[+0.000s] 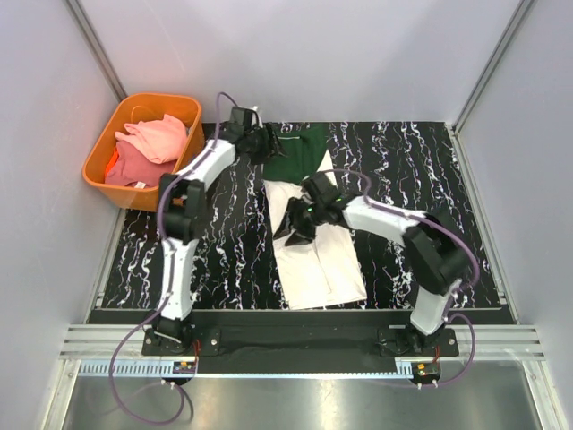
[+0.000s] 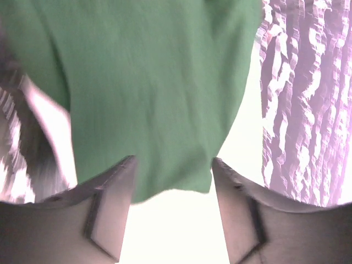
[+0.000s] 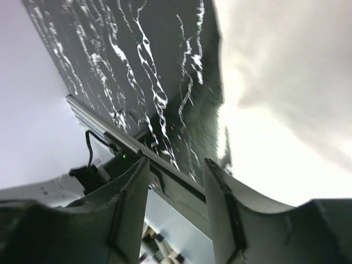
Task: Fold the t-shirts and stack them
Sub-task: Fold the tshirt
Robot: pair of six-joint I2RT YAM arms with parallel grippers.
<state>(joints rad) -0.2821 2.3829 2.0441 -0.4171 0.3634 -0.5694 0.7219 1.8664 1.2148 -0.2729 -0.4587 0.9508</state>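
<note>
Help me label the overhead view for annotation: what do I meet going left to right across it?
Orange bin holding the pink t-shirts → cream and green t-shirt → right arm's base.

Cream cloth t-shirt with dark green sleeves (image 1: pixel 318 260): lies flat mid-bench (image 1: pixel 430 179), partly folded into a long strip running near to far. Its green sleeve section (image 1: pixel 300 154) is bunched at the far end. Light pink t-shirt (image 1: pixel 157 139) and coral t-shirt (image 1: pixel 125 167): crumpled, unfolded, piled together in the orange plastic basket (image 1: pixel 97 152), far left.
</note>
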